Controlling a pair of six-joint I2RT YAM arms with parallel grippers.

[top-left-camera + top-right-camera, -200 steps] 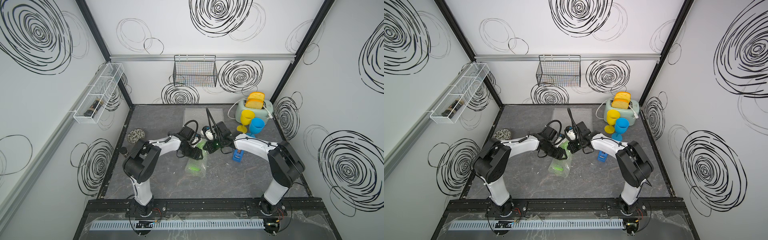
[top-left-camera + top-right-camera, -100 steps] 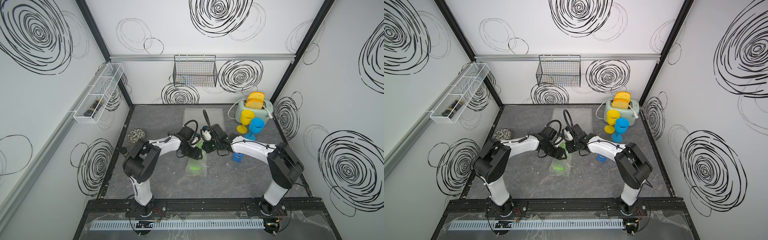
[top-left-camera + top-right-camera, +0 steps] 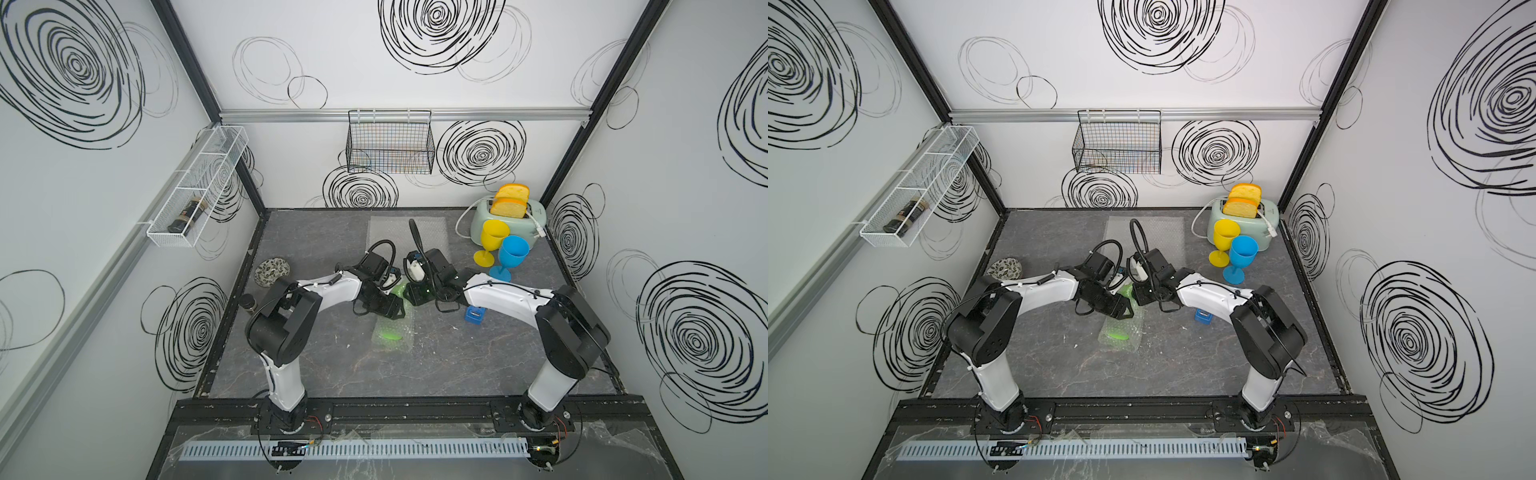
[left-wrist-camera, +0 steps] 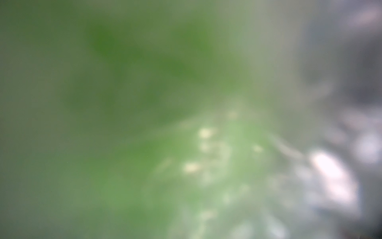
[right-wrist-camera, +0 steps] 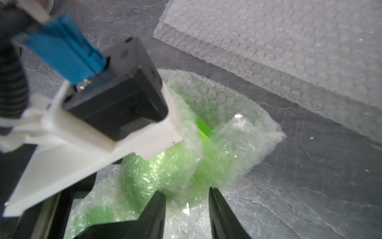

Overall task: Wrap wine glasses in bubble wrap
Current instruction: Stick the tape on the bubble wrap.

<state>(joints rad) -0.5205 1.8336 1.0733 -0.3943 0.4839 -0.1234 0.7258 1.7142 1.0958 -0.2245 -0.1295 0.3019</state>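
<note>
The lime green wine glass [image 3: 388,332] lies on its side mid-table, rolled in bubble wrap [image 5: 227,99]; a strip of bare green [image 5: 203,126] shows at the wrap's mouth. My left gripper [image 3: 388,309] sits part open over the wrapped glass, and its wrist view is filled with blurred green. My right gripper [image 5: 186,191] stands open, with its tips at the wrapped glass and nothing held between them. In both top views the yellow wine glass [image 3: 492,239] and the blue wine glass [image 3: 513,253] stand upright at the back right. Spare bubble wrap sheets [image 3: 407,232] lie flat behind the arms.
A small blue tape dispenser [image 3: 474,314] sits under my right forearm. A mint toaster [image 3: 505,218] with toast stands in the back right corner. A patterned dish [image 3: 272,271] and a dark jar [image 3: 249,302] are at the left edge. A wire basket [image 3: 390,143] hangs on the back wall.
My right gripper has moved left to the wrapped green glass and its jaws have come apart. The left arm has stayed where it was.
</note>
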